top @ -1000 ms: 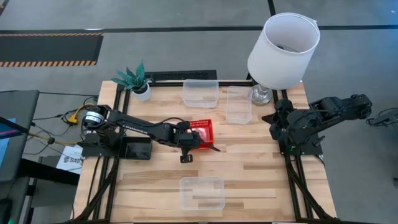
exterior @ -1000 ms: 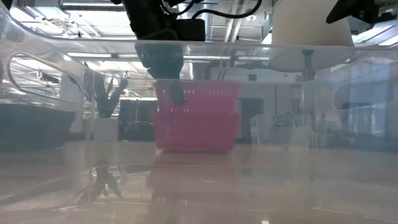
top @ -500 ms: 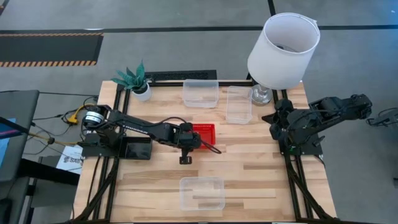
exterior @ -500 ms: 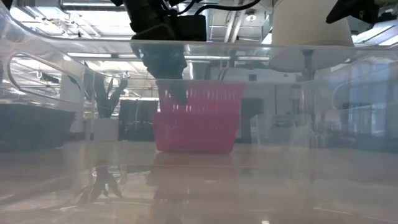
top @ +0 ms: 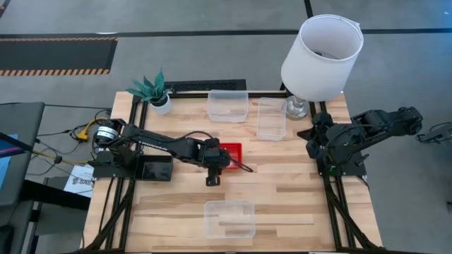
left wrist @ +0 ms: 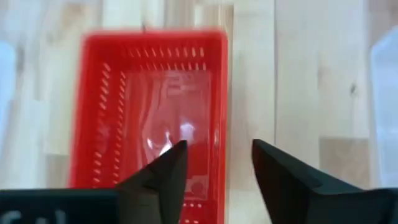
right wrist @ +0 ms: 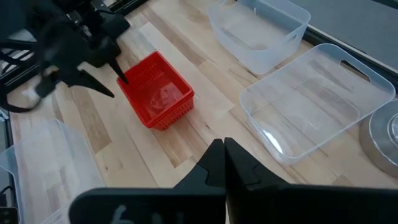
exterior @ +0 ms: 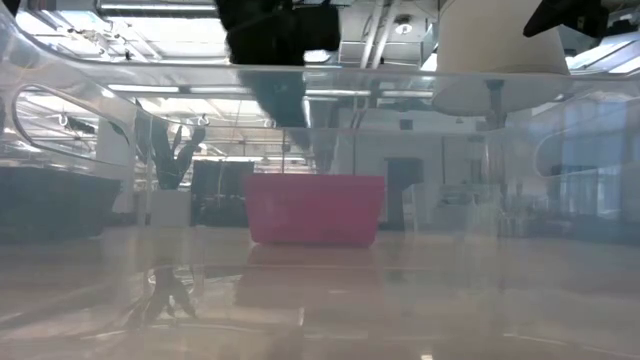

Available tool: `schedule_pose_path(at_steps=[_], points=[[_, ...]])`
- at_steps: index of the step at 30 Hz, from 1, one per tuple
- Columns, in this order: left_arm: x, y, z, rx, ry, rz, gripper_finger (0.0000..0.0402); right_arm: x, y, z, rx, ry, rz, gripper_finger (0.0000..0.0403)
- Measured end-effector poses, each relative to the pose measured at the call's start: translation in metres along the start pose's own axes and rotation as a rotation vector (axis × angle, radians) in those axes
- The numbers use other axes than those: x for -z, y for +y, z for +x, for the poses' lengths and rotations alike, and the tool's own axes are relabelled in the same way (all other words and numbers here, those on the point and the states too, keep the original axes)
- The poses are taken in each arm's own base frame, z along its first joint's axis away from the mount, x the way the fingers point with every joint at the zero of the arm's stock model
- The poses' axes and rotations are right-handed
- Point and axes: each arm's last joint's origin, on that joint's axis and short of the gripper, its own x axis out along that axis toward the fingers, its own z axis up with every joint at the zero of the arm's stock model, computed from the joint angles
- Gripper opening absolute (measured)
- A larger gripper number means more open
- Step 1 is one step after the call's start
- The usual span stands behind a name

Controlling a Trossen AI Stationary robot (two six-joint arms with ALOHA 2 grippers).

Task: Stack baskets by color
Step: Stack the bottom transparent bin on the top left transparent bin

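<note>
Your table (top: 282, 194) is mostly bare wood, so there is room to move. The lamp (top: 321, 56) crowds the far right corner, with two clear baskets (top: 227, 105) beside it – a third (top: 229, 218) sits alone at the near edge.

The red stack (top: 231, 151) is mid-table, and here is the change: a second ago the top red basket hung tilted in your left gripper (left wrist: 214, 165); now it lies nested flat. The jaws have spread and hover over its near rim, pinching nothing (red looks done). Your right gripper (right wrist: 224, 155) is pressed shut, parked by the lamp. Lift clear before swinging out.
</note>
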Motion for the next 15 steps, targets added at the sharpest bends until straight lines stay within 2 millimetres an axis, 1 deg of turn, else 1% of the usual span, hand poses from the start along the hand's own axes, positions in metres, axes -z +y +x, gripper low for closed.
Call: schedule_pose_path(at_steps=[2, 4, 6, 8, 10, 12, 14, 15], points=[[-0.011, 0.001, -0.014, 0.007, -0.009, -0.004, 0.0188, 0.0, 0.0, 0.0, 0.002, -0.001, 0.002, 0.0007], [-0.022, -0.003, -0.029, 0.08, -0.014, -0.041, 0.0206, 0.0, 0.0, 0.0, 0.002, 0.0, 0.008, 0.0007], [-0.028, -0.013, -0.041, 0.196, -0.031, -0.075, 0.0215, 0.0, 0.0, 0.0, 0.0, 0.001, 0.009, 0.0007], [-0.027, -0.032, -0.045, 0.281, -0.035, -0.064, 0.0219, 0.0, 0.0, 0.0, -0.003, 0.004, 0.009, 0.0007], [-0.022, -0.051, -0.044, 0.303, -0.029, -0.012, 0.0219, 0.0, 0.0, 0.0, -0.007, 0.009, 0.011, 0.0007], [-0.015, -0.068, -0.037, 0.319, -0.019, 0.054, 0.022, 0.0, 0.0, 0.0, -0.009, 0.012, 0.011, 0.0007], [-0.005, -0.081, -0.025, 0.32, 0.033, 0.102, 0.022, 0.001, 0.0, 0.0, -0.012, 0.018, 0.01, 0.0007], [-0.004, -0.086, -0.019, 0.327, 0.025, 0.109, 0.022, 0.001, 0.0, 0.0, -0.012, 0.018, 0.007, 0.0007]])
